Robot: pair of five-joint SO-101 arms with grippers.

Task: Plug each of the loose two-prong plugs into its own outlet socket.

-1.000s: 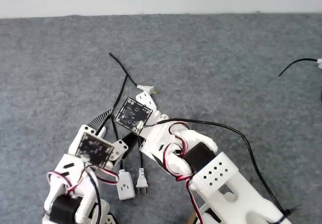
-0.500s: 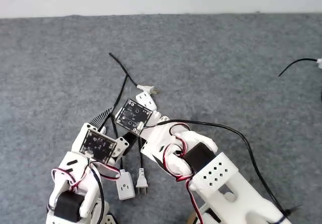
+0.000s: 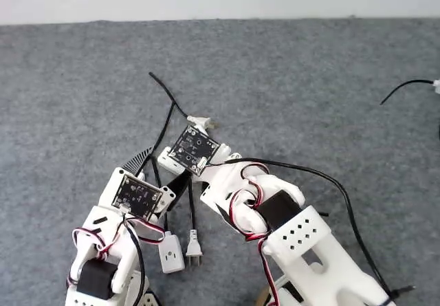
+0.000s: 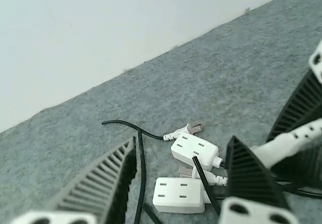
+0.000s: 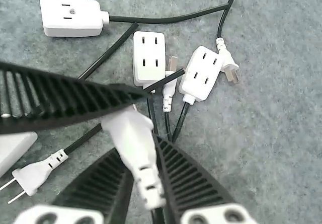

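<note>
The right pincer (image 5: 143, 116) is clenched on a white plug (image 5: 135, 143), whose long axis runs roughly toward the outlet block (image 5: 149, 58) just ahead. The left pincer (image 4: 182, 143) hangs released, nearer and to the left.

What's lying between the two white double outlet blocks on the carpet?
A white two-prong plug lies between one outlet block and the other outlet block, with a black cord crossing it; the right wrist view shows this.
</note>
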